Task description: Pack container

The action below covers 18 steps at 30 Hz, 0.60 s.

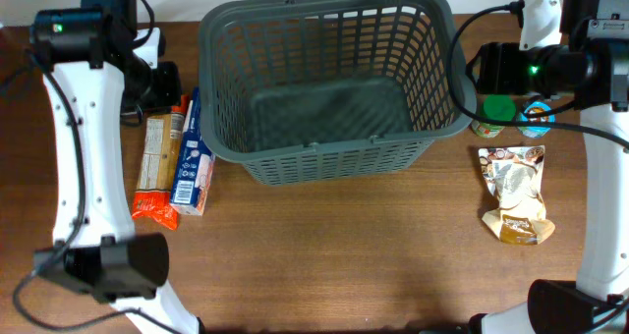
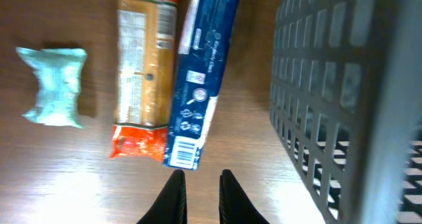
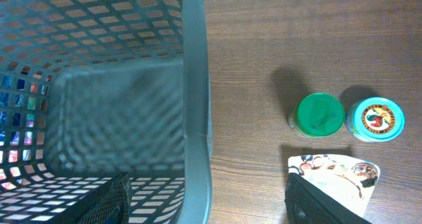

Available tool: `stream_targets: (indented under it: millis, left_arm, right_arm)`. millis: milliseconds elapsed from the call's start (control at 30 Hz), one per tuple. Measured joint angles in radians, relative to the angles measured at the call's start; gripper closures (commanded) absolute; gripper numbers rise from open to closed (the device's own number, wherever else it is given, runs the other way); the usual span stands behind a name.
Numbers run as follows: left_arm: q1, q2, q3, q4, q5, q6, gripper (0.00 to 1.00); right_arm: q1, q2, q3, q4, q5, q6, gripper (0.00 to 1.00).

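Observation:
The dark grey lattice basket stands at the back middle of the table, with nothing in it. It also shows in the left wrist view and the right wrist view. My left gripper hangs left of the basket. In its wrist view the fingers are close together with nothing between them, above an orange-brown packet and a blue box. My right gripper is partly open; its fingers straddle the basket's right rim and hold nothing.
A small teal packet lies left of the orange-brown packet. Right of the basket stand a green-lidded jar and a blue-lidded cup, with a crumpled snack bag in front of them.

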Motion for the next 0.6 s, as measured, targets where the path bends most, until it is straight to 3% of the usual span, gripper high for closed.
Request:
stream_targets:
  millis: [200, 367, 600]
  left_arm:
    - [-0.034, -0.215, -0.034, 0.002, -0.025, -0.002, 0.80]
    - [-0.084, -0.444, -0.217, 0.003, -0.024, -0.007, 0.76]
    - [-0.180, -0.481, -0.509, 0.161, 0.010, -0.030, 0.75]
  right_arm:
    - [0.000, 0.000, 0.000, -0.001, 0.000, 0.000, 0.28]
    - [0.000, 0.000, 0.000, 0.000, 0.000, 0.000, 0.27]
    - [0.000, 0.000, 0.000, 0.000, 0.003, 0.001, 0.27]
